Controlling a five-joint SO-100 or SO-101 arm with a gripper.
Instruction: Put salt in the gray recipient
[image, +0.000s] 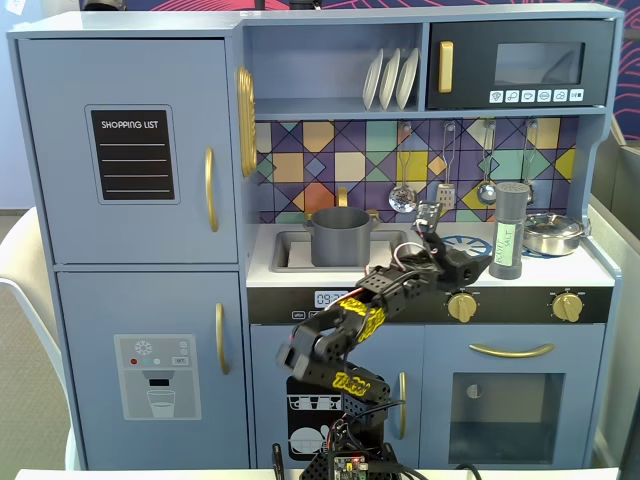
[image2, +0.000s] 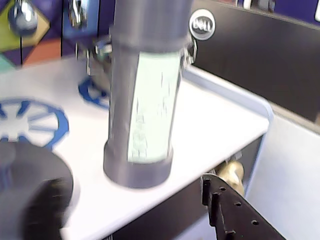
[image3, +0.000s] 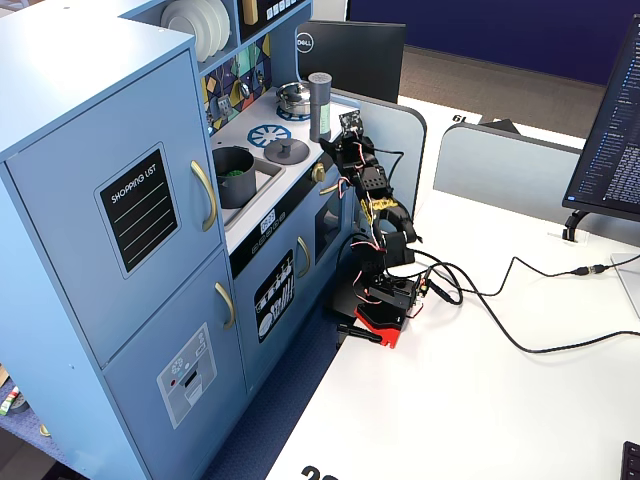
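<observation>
Pot first: in a fixed view the gray recipient (image: 341, 236) sits in the sink, left of the hand (image: 432, 222), whose opening I cannot tell. Further right the salt (image: 510, 232) stands upright on the counter, untouched.

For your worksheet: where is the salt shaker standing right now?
In a fixed view, the salt shaker stands upright on the counter's right side, between the blue burner and the steel pan.

salt (image: 511, 232) upright on counter (image: 400, 272) | pan (image: 553, 233) right | pot (image: 341, 236) in sink, left
</observation>
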